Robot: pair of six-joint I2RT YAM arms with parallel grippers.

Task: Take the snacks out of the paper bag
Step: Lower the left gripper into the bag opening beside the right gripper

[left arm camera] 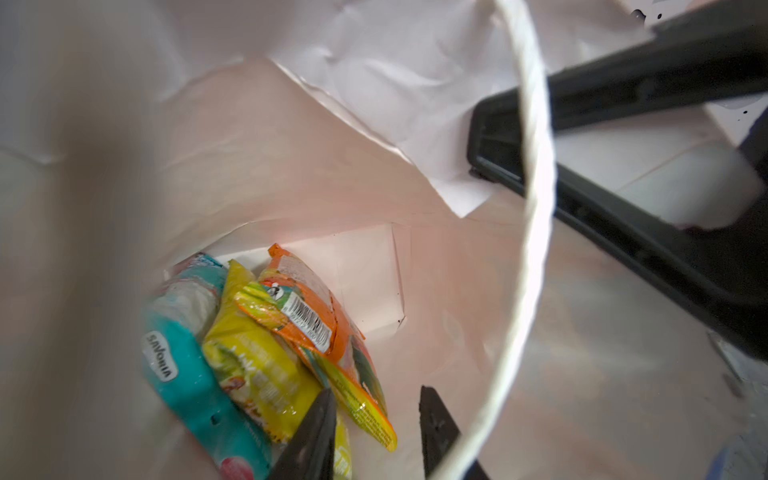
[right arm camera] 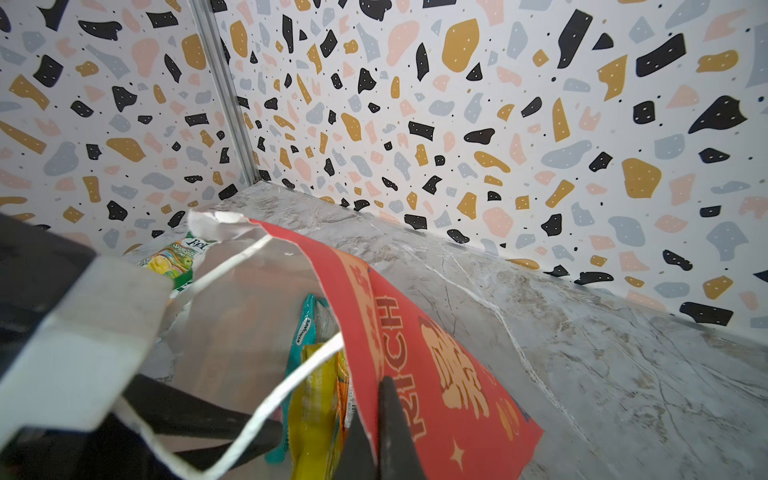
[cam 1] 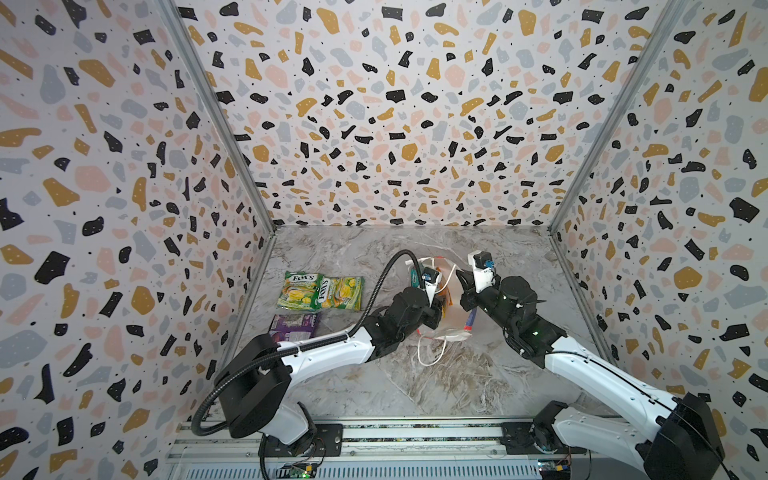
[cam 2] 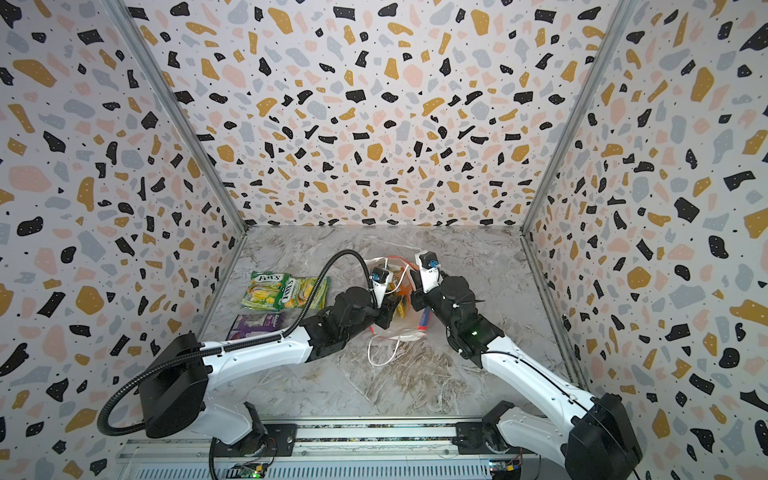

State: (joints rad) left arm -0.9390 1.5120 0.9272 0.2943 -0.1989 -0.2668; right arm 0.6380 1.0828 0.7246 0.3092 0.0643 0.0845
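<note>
The red paper bag (right arm camera: pixel 436 353) stands mid-table with its white lining (left arm camera: pixel 291 145) showing. My right gripper (right arm camera: pixel 376 419) is shut on the bag's far wall at the rim. My left gripper (left arm camera: pixel 376 415) is inside the bag, open, and the end of the orange snack (left arm camera: pixel 316 316) lies between its fingers. A yellow snack (left arm camera: pixel 253 365) and a teal one (left arm camera: pixel 183 382) lean beside the orange one. Out on the table to the left lie two green-yellow FOX'S snacks (cam 1: pixel 299 291) (cam 1: pixel 343 293) and a purple snack (cam 1: pixel 293 326).
A white cord handle (left arm camera: pixel 536 208) loops across the bag's mouth just beside my left fingertips. The other handle (cam 1: pixel 428 353) trails on the marble table in front of the bag. Patterned walls close in the left, back and right sides.
</note>
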